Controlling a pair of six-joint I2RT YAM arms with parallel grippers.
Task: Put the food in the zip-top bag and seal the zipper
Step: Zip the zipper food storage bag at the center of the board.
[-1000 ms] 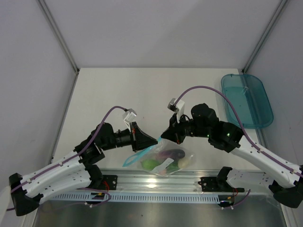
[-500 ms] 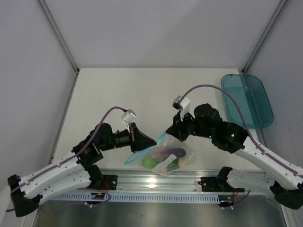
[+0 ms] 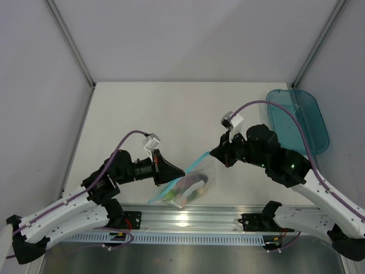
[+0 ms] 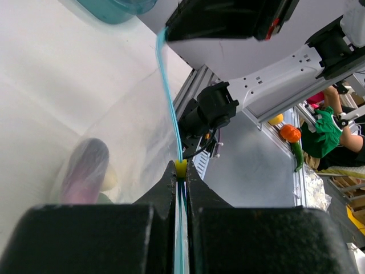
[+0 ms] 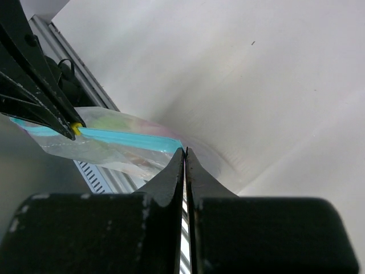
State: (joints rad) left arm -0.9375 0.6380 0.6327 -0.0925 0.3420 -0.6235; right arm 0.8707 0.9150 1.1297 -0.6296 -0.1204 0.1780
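Observation:
The zip-top bag (image 3: 191, 178) hangs stretched between my two grippers near the table's front edge. The food (image 3: 183, 186) lies inside it; a purple piece (image 4: 85, 170) shows through the plastic. The teal zipper (image 3: 197, 164) runs taut from lower left to upper right. My left gripper (image 3: 181, 169) is shut on the zipper (image 4: 169, 103), with a small yellow slider (image 4: 181, 167) at its fingertips. My right gripper (image 3: 213, 154) is shut on the bag's far corner, where the zipper (image 5: 120, 137) ends at its tips (image 5: 185, 151).
A teal translucent oval tray (image 3: 297, 120) sits at the table's right edge. A metal rail (image 3: 194, 220) with both arm bases runs along the near edge. Grey walls close in the back and sides.
My right gripper has moved right and away, pulling the bag's corner with it. The zipper now stretches straight between the grippers, and the bag has shifted left under the left gripper.

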